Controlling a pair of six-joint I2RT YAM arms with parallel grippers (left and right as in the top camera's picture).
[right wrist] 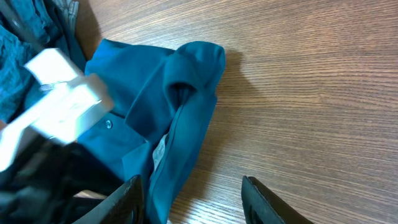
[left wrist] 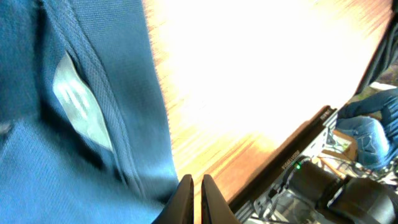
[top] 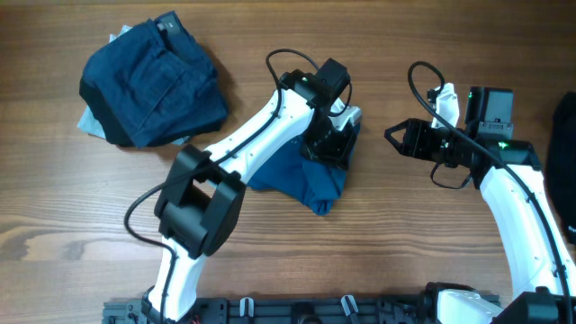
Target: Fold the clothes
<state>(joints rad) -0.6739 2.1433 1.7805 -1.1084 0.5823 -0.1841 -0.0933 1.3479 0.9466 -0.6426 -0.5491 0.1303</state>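
Wooden tabletop (top: 378, 234): the cobalt-blue shirt (top: 310, 184) lies crumpled at centre, largely hidden beneath the left arm (top: 261, 126); a dark denim garment (top: 153, 81) sits heaped at far left, close beside the shirt. The left gripper (left wrist: 194, 186) reaches down onto the shirt, fingers clenched together; whether cloth is pinched cannot be told, its wrist view being washed out by glare. The right gripper (right wrist: 196, 196) hovers beside the shirt's edge, fingers spread and empty.
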